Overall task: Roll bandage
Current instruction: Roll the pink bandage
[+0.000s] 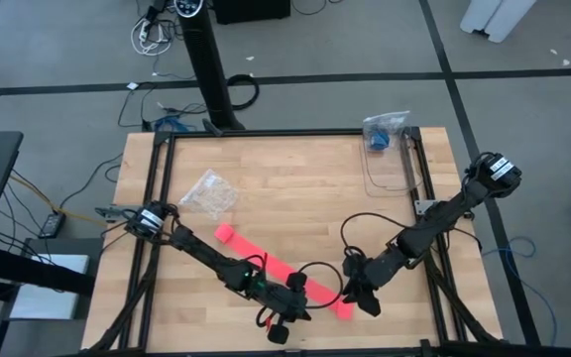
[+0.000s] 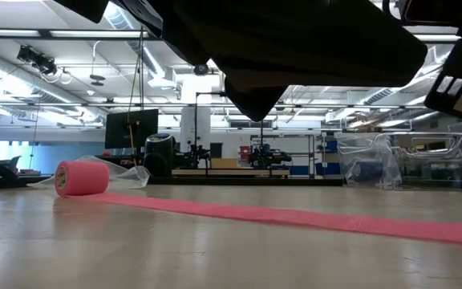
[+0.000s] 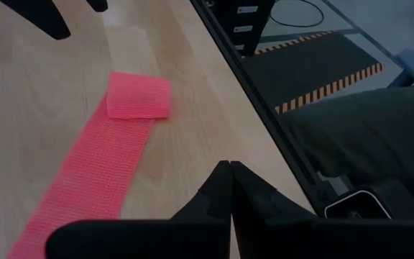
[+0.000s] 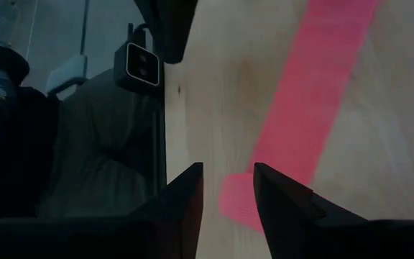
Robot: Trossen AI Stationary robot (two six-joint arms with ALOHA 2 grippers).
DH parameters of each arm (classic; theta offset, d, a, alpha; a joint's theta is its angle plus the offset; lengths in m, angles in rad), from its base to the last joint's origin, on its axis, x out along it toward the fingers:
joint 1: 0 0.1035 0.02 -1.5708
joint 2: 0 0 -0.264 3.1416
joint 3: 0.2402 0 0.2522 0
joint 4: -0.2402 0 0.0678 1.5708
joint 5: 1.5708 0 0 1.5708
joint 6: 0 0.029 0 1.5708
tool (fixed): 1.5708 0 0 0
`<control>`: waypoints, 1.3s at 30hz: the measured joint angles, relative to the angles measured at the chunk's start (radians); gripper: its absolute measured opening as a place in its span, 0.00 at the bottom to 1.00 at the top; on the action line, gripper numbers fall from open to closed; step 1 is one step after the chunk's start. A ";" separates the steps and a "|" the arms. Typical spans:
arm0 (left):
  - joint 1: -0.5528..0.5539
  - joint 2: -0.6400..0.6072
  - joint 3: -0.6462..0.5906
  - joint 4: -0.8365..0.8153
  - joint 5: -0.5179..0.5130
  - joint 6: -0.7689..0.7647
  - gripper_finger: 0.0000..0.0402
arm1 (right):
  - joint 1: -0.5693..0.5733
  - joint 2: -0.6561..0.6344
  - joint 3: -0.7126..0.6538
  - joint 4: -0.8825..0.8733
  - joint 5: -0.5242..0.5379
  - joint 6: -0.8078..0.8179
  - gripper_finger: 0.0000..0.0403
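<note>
The bandage [image 1: 276, 268] is a bright pink-red strip lying flat and slantwise on the wooden table. Its far-left end is a small roll [image 2: 83, 177], which also shows in the high view [image 1: 224, 233]. Its near-right end [image 3: 139, 95] is folded over a short way. My left gripper [image 3: 230, 167] is shut and empty beside the strip, near the table's front edge [image 1: 284, 322]. My right gripper [image 4: 227, 169] is open, low over the folded end [image 4: 239, 201]. I cannot see it touch the bandage.
A clear wrinkly plastic bag [image 1: 209, 193] lies at the left, behind the roll. A transparent plastic container [image 1: 385, 164] with a blue object stands at the far right. Black frame rails [image 1: 419, 178] run along the table's edges. Bare wood lies between the strip and the container.
</note>
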 joint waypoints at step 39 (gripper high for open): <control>0.000 0.001 0.001 0.000 0.001 -0.005 0.02 | 0.004 0.191 0.066 -0.060 -0.151 0.133 0.40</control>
